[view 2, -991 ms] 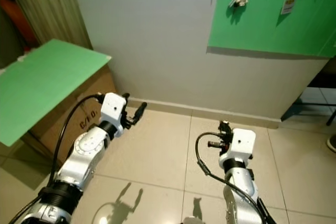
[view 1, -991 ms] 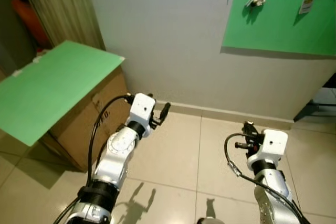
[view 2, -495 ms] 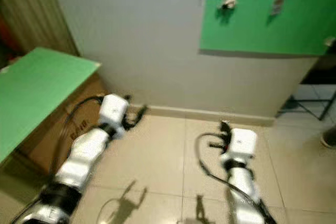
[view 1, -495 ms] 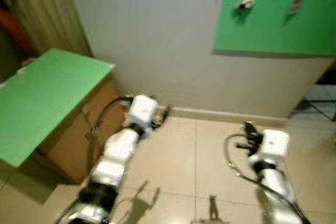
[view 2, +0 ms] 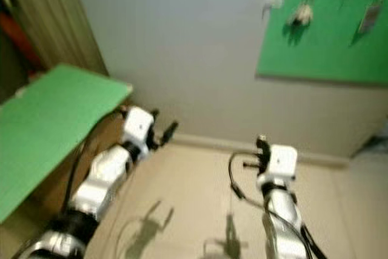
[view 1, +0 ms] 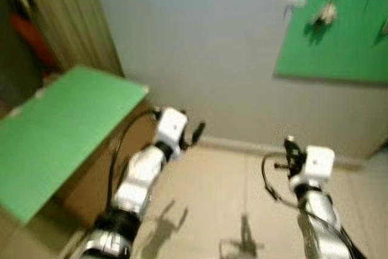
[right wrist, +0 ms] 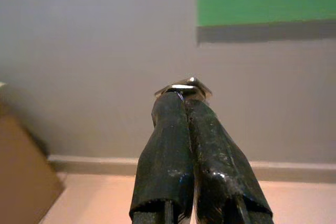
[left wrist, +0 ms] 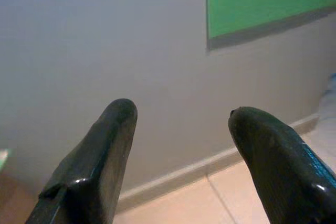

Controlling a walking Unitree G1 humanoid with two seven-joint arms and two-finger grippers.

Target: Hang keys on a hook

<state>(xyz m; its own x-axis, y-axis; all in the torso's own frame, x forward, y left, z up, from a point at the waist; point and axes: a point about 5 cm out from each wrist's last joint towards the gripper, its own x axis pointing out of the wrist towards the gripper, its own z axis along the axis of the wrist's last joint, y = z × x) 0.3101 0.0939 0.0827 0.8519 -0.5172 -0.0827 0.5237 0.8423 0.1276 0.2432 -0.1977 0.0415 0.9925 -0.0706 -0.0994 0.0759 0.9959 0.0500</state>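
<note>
At the tips of the right hand (right wrist: pixel 182 100), pinched tight: the keys (right wrist: pixel 185 86), only a silver sliver of metal poking out past the black fingers (right wrist: pixel 168 129), which are pressed together with no gap. Held low over the tiled floor (view 1: pixel 206 186), at about 4 o'clock in the head view, facing the grey wall (view 1: pixel 200 40).

Up at 1 o'clock on that wall, well apart from the held keys: a green board (view 1: pixel 339 47) with another bunch (view 1: pixel 325 11) hanging from its upper row, blurred, and a pale tag (view 2: pixel 368 16) further along toward 2 o'clock. Just beside the board's edge, a small white fitting (view 1: pixel 295 0), too smeared to tell what.

Toward 7 o'clock, the left hand (left wrist: pixel 181 116) spread wide and holding nothing, pointed at the skirting.

Over at 9 o'clock, a cardboard box (view 1: pixel 91 171) topped with a green sheet (view 1: pixel 60 125); behind it at 11 o'clock, a wood-grain panel (view 1: pixel 66 16).
</note>
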